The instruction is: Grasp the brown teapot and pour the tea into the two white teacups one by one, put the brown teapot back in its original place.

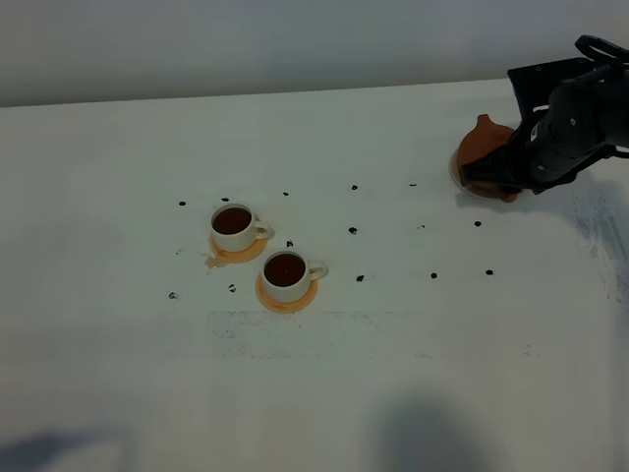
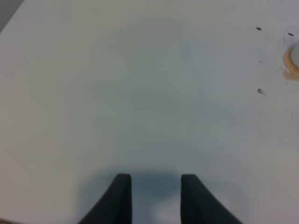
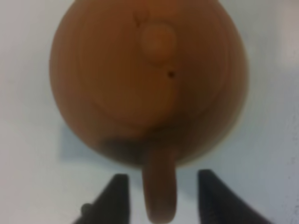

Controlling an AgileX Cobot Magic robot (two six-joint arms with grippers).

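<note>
The brown teapot [image 1: 484, 147] stands at the far right on the pale beige disc [image 1: 455, 173]. My right gripper [image 1: 507, 175] is at its handle. In the right wrist view the teapot [image 3: 149, 79] fills the frame, and the open gripper [image 3: 161, 196] has one finger on each side of the loop handle [image 3: 159, 186], with a gap on both sides. The two white teacups [image 1: 234, 227] [image 1: 287, 274] sit left of the middle, each holding dark tea [image 1: 285, 268]. My left gripper [image 2: 153, 186] is open and empty above bare table.
Each cup stands on an orange coaster [image 1: 287, 298]. A small wet patch [image 1: 210, 263] lies beside the left coaster. Small black marks [image 1: 353, 231] dot the white table. A coaster edge [image 2: 290, 60] shows in the left wrist view.
</note>
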